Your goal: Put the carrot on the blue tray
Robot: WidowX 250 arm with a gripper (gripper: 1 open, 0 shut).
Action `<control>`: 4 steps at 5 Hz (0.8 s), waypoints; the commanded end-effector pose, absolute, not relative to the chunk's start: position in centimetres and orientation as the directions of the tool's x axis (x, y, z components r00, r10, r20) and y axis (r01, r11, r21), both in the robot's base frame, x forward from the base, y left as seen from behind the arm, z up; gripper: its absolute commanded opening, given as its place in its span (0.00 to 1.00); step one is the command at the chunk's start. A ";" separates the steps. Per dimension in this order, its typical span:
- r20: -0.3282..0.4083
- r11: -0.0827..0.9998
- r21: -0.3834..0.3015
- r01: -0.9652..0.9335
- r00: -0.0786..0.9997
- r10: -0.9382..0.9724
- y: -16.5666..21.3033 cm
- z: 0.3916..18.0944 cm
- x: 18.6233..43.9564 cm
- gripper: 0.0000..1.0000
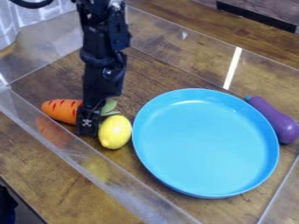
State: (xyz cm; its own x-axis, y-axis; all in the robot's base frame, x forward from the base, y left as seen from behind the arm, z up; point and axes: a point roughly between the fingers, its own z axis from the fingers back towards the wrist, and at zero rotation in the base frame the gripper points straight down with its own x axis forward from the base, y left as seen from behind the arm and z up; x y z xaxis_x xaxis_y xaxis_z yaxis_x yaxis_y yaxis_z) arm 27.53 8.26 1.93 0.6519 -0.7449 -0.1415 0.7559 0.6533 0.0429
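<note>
The gripper (89, 121) points straight down with its jaws around the carrot. It stands low over the leafy end of the carrot (61, 109), which lies on the table (47, 188) at 9 o'clock from it. The lemon (114, 132) is just beside the gripper, at 4 o'clock, and seems to touch the carrot's green stub. The tray (208, 140) lies at 3 o'clock, empty, and the eggplant (278, 119) is beyond its far rim. The risk, I think, is the crowding: one finger may push the lemon, or the jaws may catch only the thin stub, so the carrot slips or rolls away.
</note>
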 end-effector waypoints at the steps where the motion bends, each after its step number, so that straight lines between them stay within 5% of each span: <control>1: -0.124 0.696 0.069 0.715 0.698 -0.705 9.8 2.4 28.3 1.00; 3: -0.121 0.705 0.067 0.706 0.707 -0.696 9.3 2.5 29.6 1.00; 4: -0.126 0.669 0.063 0.741 0.671 -0.731 9.3 2.4 30.4 0.00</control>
